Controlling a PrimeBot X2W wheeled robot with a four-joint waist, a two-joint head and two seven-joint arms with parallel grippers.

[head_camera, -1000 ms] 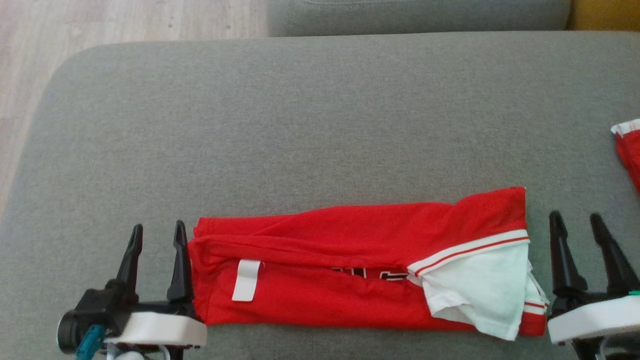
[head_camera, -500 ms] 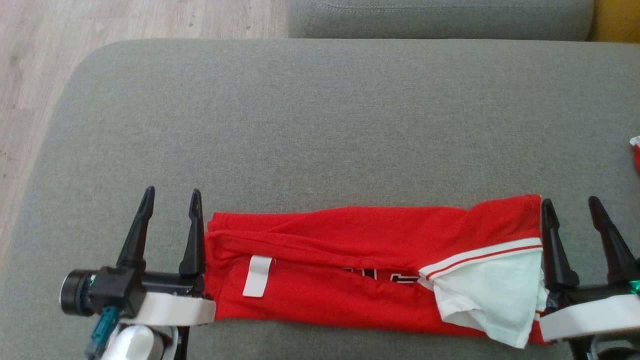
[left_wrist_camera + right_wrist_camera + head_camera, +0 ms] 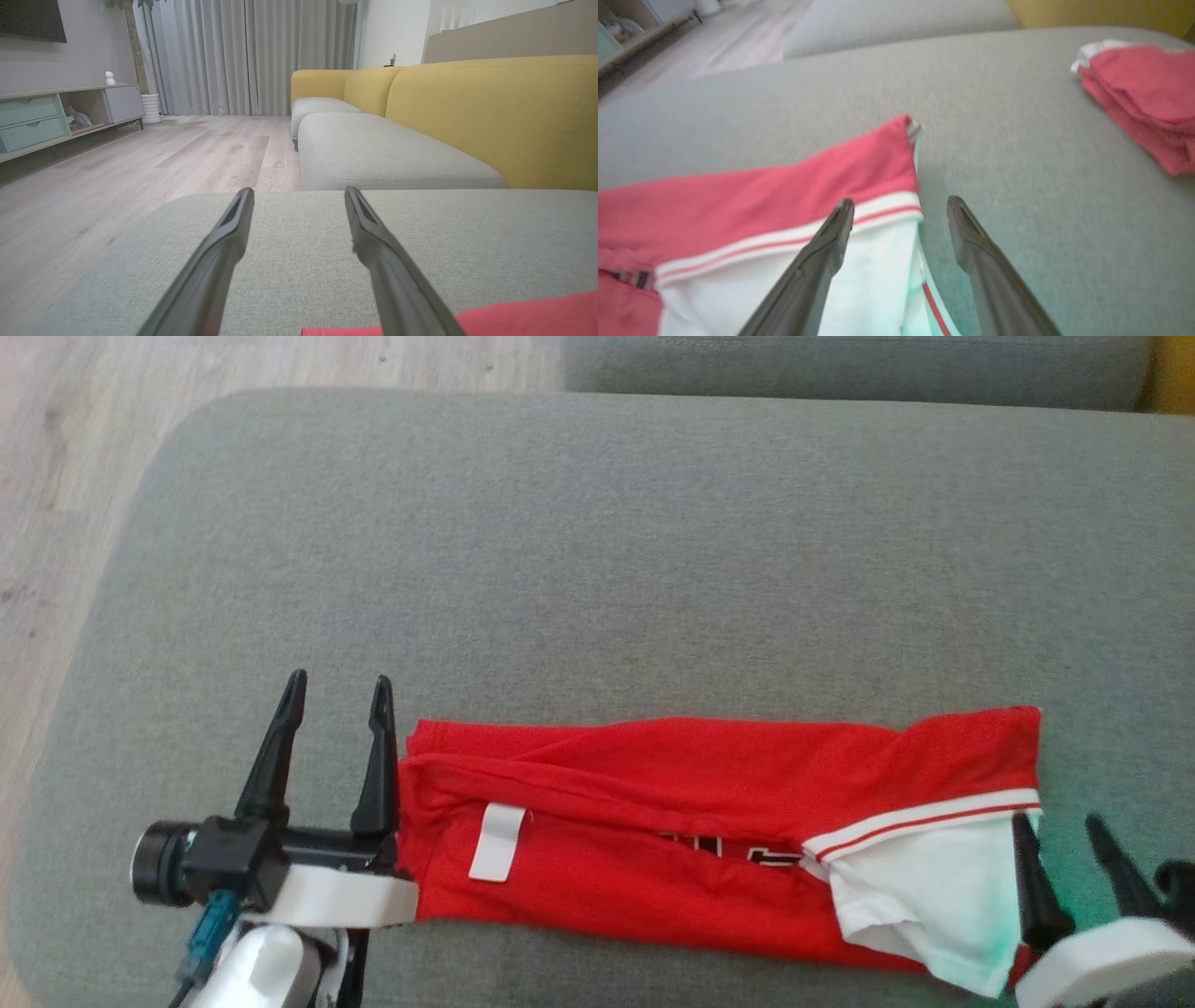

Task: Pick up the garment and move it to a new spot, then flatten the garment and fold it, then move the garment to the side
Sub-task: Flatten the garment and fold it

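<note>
At the jersey's left end: the left claw (image 3: 339, 678) stands open and empty, fingers pointing across the seat; its inner finger is just beside the edge of the red cloth.
At the jersey's right end: the right claw (image 3: 1057, 819) is open too and holds nothing. One finger lies over the white sleeve (image 3: 934, 896) and the other over bare cushion, so the claw straddles the edge. Whether it touches the cloth cannot be told.
Garment: a red jersey (image 3: 653, 775), folded into a long narrow strip, lies flat between the two claws near the front of the seat.
Markings: a white label (image 3: 497, 840) near the left end; black-and-white lettering (image 3: 738, 849) half hidden in a fold; a striped band (image 3: 924, 814), white with a red line, above the sleeve.
Support: a grey seat cushion (image 3: 597, 569) of the sofa.
Farther right: a folded red pile (image 3: 1139, 93) with white trim, well apart from the jersey.
Room: pale wood floor (image 3: 56, 476), a yellow backrest (image 3: 490, 116), grey curtains (image 3: 233, 56) and a low sideboard (image 3: 46, 116).
</note>
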